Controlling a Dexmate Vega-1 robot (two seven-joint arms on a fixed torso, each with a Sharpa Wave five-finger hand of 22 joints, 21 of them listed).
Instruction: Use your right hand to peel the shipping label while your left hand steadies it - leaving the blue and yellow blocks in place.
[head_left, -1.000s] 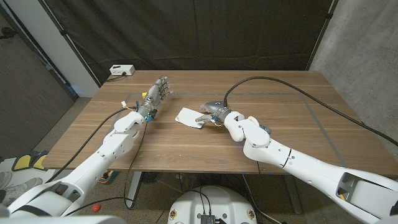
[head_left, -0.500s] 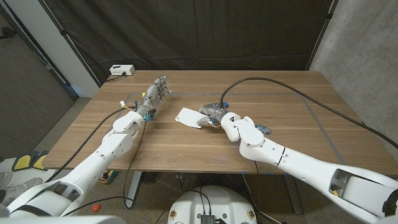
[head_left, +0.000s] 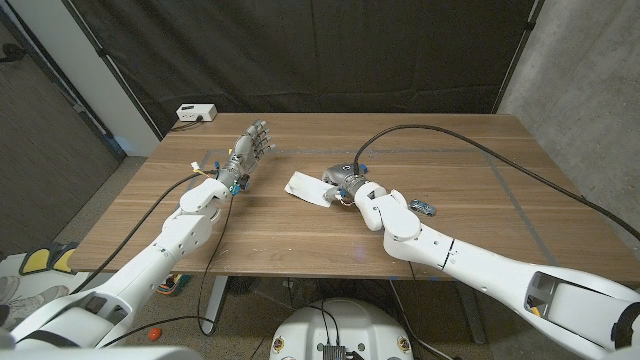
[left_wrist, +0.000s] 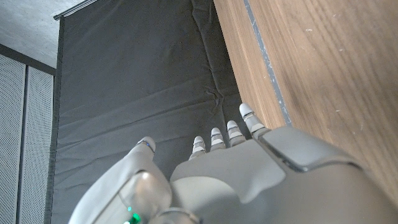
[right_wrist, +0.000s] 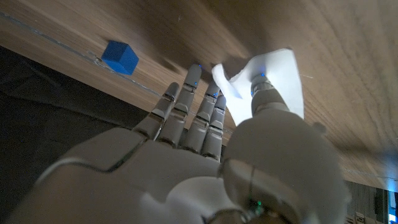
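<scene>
The right robot hand (head_left: 340, 183) pinches the white label (head_left: 303, 187) on the bench (head_left: 470, 170); the left robot hand (head_left: 247, 152) holds nothing, fingers extended.

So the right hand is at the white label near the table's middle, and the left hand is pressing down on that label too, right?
Not quite. The right hand is at the label, but the left hand isn't pressing on it. The head view shows it apart from the label, fingers spread, farther toward the table's left side.

Label (head_left: 306, 188) on table (head_left: 480, 190) – between robot hands.
</scene>
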